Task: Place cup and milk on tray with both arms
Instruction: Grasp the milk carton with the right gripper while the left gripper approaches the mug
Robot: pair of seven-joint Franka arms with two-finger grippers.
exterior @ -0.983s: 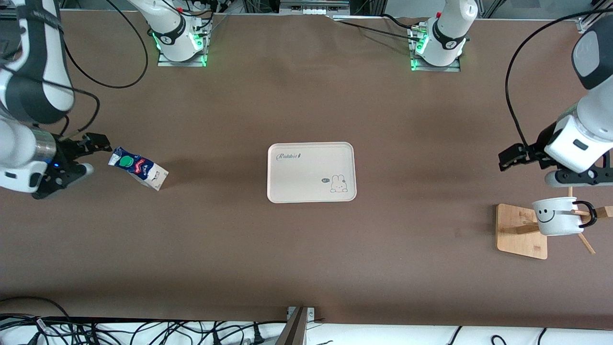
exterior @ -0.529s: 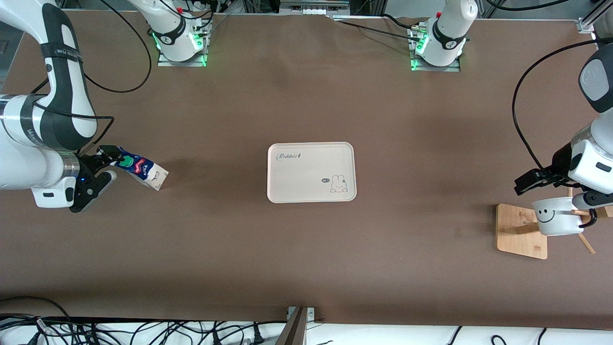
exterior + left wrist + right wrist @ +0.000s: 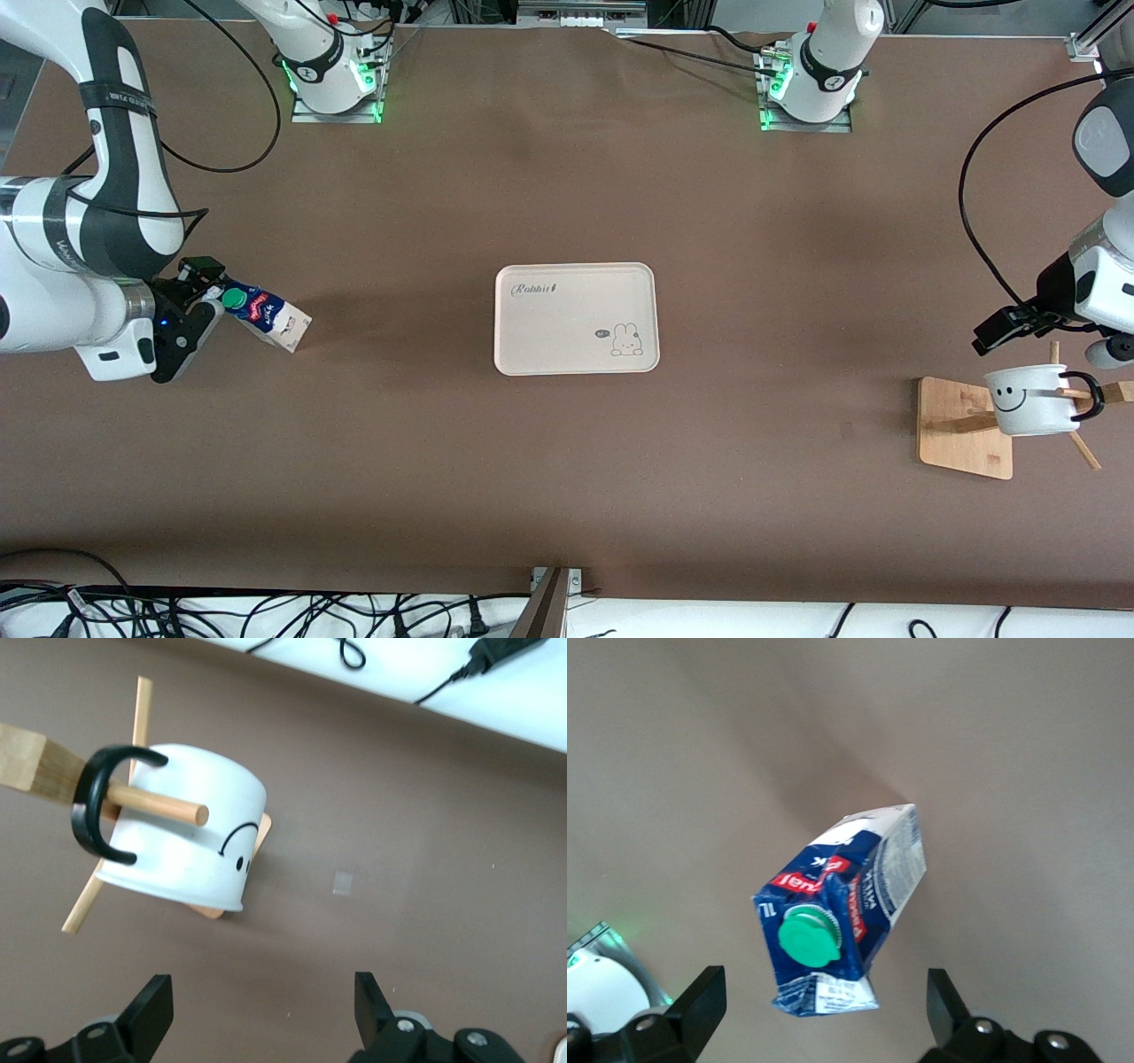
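The right tool [image 3: 199, 288] is open, its fingers wide on either side of the milk carton [image 3: 261, 315] top, not yet closed on it. The left tool [image 3: 1019, 323] is also open, just above the smiley cup [image 3: 1028, 400] hanging on the wooden rack [image 3: 961, 428]. The Rabbit tray [image 3: 576, 318] lies mid-desk, well apart from both tools.

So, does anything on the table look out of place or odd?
Nothing is spilled or broken. The cup hangs by its handle on a wooden rack peg, so it sits sideways. The tray holds nothing. Both the left gripper and right gripper are open.
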